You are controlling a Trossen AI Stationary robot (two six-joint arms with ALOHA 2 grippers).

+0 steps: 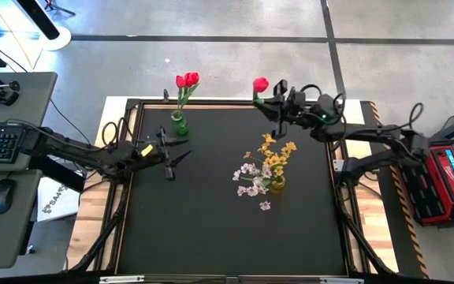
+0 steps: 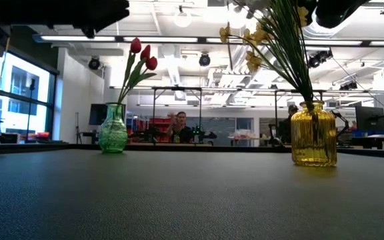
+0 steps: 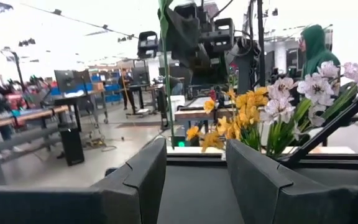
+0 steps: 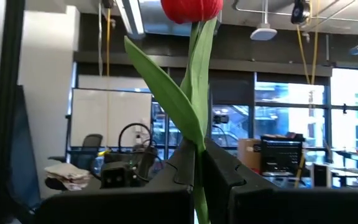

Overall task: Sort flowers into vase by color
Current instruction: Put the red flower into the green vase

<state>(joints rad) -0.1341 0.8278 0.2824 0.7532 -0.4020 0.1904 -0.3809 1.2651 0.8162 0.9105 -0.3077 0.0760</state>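
Observation:
A green glass vase [image 1: 179,123] [image 2: 113,129] stands near the table's far edge with red tulips [image 1: 186,80] [image 2: 142,53] in it. A yellow glass vase [image 1: 277,183] [image 2: 313,133] stands mid-table and holds the yellow spray [image 1: 277,151] [image 3: 235,115] and the white-pink spray [image 1: 252,180] [image 3: 303,93]. My right gripper [image 1: 275,105] [image 4: 197,168] hovers over the far edge, shut on one red tulip [image 1: 260,84] [image 4: 191,7]. My left gripper [image 1: 176,161] [image 3: 196,180] is open and empty, just near of the green vase. My right gripper pinches the red tulip's green stem [image 4: 197,154] between its two fingers, below the bloom and beside a long leaf [image 4: 163,87]. The fingers come level from the table's right and lie across the stem. The tulip stands upright and is lifted clear of the table, its lower stem [image 3: 165,74] hanging free.
Bare black mat [image 1: 211,229] fills the table's near half. The table's raised frame [image 1: 235,101] runs along the far edge under the held tulip. A desk with keyboard and mouse [image 1: 2,146] stands to the left. People show in the room behind [image 2: 179,127].

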